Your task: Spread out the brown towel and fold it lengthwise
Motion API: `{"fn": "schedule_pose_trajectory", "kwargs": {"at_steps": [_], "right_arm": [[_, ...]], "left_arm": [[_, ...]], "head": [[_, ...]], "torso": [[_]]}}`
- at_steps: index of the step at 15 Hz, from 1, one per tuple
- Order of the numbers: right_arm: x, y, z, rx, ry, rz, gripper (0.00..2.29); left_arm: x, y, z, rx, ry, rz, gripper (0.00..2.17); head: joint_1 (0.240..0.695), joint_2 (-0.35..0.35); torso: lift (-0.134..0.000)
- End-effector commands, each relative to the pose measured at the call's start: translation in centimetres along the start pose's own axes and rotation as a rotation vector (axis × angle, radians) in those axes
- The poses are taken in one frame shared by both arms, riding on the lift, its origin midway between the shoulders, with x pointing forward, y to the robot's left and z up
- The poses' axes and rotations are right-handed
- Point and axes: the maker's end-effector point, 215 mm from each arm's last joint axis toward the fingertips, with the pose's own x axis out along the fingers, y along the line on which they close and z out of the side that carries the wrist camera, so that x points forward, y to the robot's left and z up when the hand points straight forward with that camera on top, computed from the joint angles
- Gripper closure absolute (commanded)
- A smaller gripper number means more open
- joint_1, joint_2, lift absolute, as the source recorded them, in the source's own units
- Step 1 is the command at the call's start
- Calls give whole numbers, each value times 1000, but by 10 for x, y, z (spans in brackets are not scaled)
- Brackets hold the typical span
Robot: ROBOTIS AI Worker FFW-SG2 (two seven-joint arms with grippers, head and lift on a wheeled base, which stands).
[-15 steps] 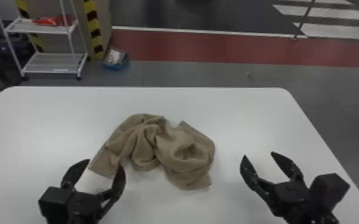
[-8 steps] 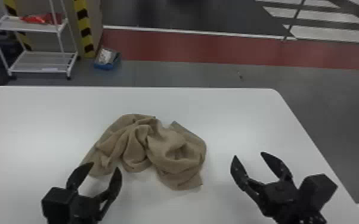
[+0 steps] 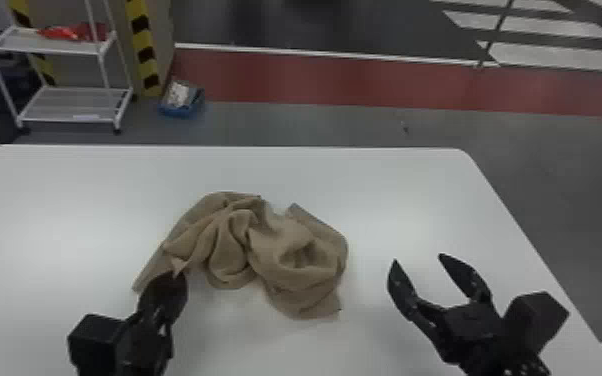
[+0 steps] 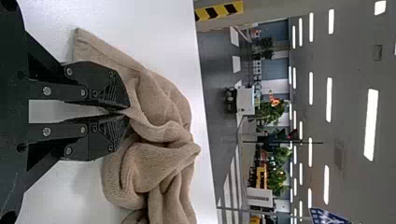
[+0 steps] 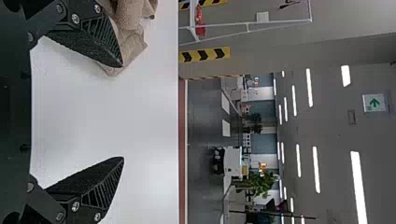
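- Towel (image 3: 290,250): lay crumpled on table (image 3: 415,180)
- Left gripper (image 4: 127,112): held a pinch of towel
- Right gripper (image 3: 417,258): stood wide and empty, right of towel
- Progress: one grip made; spreading and lengthwise fold remained

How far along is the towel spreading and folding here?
Done: just a grip, the left gripper closed on a pinch of the brown towel. In hand: spreading, with the towel bunched on the white table and the open right gripper beside it, holding nothing. Left: flattening, then the lengthwise fold.
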Motion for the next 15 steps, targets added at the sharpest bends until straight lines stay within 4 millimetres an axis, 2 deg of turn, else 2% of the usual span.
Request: {"fn": "schedule_pose_trajectory", "kwargs": {"at_steps": [1, 3, 6, 7, 8, 11, 13, 15], "right_arm": [[0, 0, 4, -2, -6, -1, 194], [-1, -3, 5, -3, -8, -5, 194], [0, -3, 6, -2, -10, -5, 194], [0, -3, 4, 0, -7, -5, 194], [1, -3, 3, 2, -5, -5, 194], [-1, -5, -7, -2, 21, -11, 194], [-7, 7, -13, 4, 31, 9, 194], [-15, 25, -10, 9, 31, 40, 194]], "left_arm": [[-11, 3, 31, 1, -79, 9, 1980], [-26, 13, 62, 4, -139, 35, 1980], [-57, 28, 124, 0, -278, 63, 1980], [-64, 34, 137, -12, -302, 71, 1980], [-67, 41, 145, -25, -319, 79, 1980], [-70, 56, 151, -70, -337, 97, 1976], [-72, 64, 151, -80, -339, 112, 1976], [-73, 71, 151, -81, -341, 127, 1976]], "head": [[695, -132], [695, -131], [695, -120], [695, -116], [695, -112], [695, -89], [695, -78], [695, -60]], "torso": [[-124], [-124], [-124], [-124], [-124], [-124], [-124], [-124]]}}
